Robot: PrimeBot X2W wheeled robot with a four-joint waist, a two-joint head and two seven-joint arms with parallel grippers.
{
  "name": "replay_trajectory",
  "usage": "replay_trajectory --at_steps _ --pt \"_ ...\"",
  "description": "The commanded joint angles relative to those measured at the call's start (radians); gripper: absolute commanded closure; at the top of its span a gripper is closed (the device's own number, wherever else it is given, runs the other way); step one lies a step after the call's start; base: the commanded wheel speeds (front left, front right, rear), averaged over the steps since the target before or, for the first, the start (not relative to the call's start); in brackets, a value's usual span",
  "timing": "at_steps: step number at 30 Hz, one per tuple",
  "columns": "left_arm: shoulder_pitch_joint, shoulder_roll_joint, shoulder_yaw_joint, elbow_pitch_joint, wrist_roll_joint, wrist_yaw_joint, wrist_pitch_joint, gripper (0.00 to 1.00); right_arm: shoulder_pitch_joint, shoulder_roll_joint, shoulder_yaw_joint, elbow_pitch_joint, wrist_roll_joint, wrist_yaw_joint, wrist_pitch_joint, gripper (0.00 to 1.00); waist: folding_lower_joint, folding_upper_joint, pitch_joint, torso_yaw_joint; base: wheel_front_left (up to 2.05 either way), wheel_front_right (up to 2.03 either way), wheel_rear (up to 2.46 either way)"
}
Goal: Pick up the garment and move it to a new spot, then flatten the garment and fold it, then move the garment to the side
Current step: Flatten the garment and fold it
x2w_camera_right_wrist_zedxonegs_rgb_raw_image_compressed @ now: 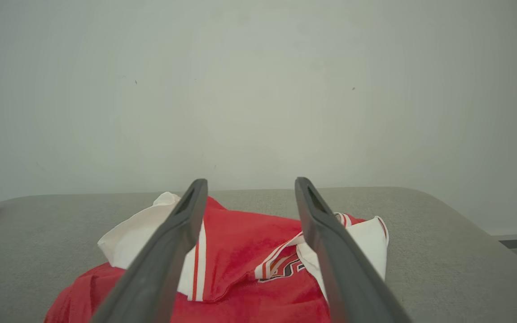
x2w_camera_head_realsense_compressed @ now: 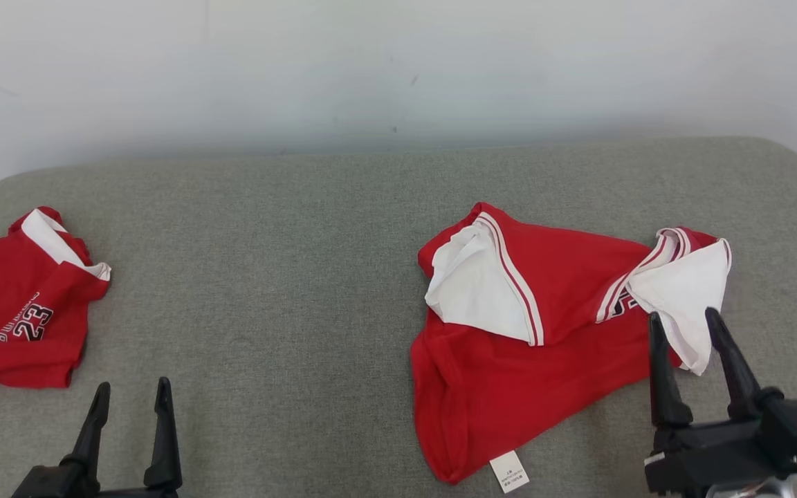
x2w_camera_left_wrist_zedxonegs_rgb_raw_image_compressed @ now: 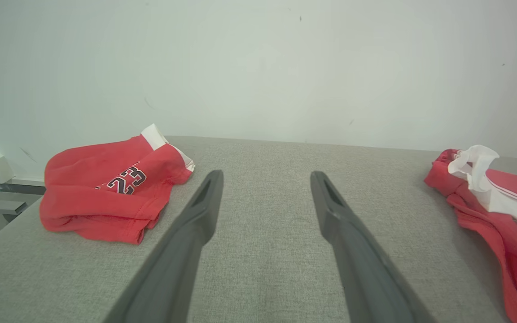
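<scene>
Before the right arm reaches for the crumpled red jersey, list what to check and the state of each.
1. Right gripper open: ok, fingers spread.
2. Right gripper lined up with the crumpled jersey: ok, its tips sit over the white sleeve at that end.
3. Tips touching cloth: no, they are above it.
4. Jersey flat: not ok, bunched, sleeves turned over the body.
5. Left gripper open and apart from the cloth: ok.
6. Folded jersey out of the way: ok, at the far left of the grey surface.
</scene>
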Motion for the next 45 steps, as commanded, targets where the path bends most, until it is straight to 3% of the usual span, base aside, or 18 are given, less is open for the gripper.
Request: replay_trajectory --at_steps 1,11,15,20,28,33,36,45 --pt "0.006 0.0 0.005 -0.004 0.006 0.0 -0.001 0.0 0.027 0.012 0.0 -0.02 0.0 -0.003 -0.004 0.0 0.0001 0.0 0.001 -0.001 0.0 0.0 0.0" --pt "0.007 0.0 0.02 -0.001 0.01 -0.002 -0.001 0.0 0.103 0.053 0.019 -0.059 0.007 -0.003 -0.003 0.0 0.0001 0.0 -0.004 -0.006 0.0 0.0 0.0" --pt "0.0 0.0 -0.023 0.003 0.023 -0.005 -0.001 0.0 0.097 0.058 0.019 -0.06 0.007 -0.003 -0.003 0.0 0.0001 0.0 0.0 -0.015 0.0 0.0 0.0" --pt "-0.029 0.004 -0.16 0.031 0.039 -0.008 -0.001 0.0 0.079 0.059 0.014 -0.059 0.006 -0.003 -0.003 0.0 0.0001 0.0 0.012 -0.032 0.0 0.0 0.0" --pt "-0.091 0.046 -0.489 0.105 0.002 -0.009 -0.001 0.0 0.059 0.062 0.017 -0.055 0.007 -0.003 -0.003 0.0 0.0001 0.0 0.039 -0.087 0.0 0.0 0.0" --pt "-0.126 0.066 -0.645 0.177 -0.029 -0.009 -0.001 0.0 0.053 0.064 0.012 -0.053 0.011 -0.003 -0.003 0.0 0.0001 0.0 0.057 -0.126 0.0 0.0 0.0" --pt "-0.145 0.074 -0.699 0.22 -0.052 -0.009 -0.001 0.0 0.049 0.066 0.009 -0.054 0.014 -0.003 -0.003 0.0 0.0001 0.0 0.069 -0.147 0.0 0.0 0.0" --pt "-0.198 0.069 -0.74 0.337 -0.084 -0.009 -0.001 0.0 0.034 0.069 0.01 -0.057 0.014 -0.003 -0.003 0.0 0.0001 0.0 0.101 -0.188 0.0 0.0 0.0"
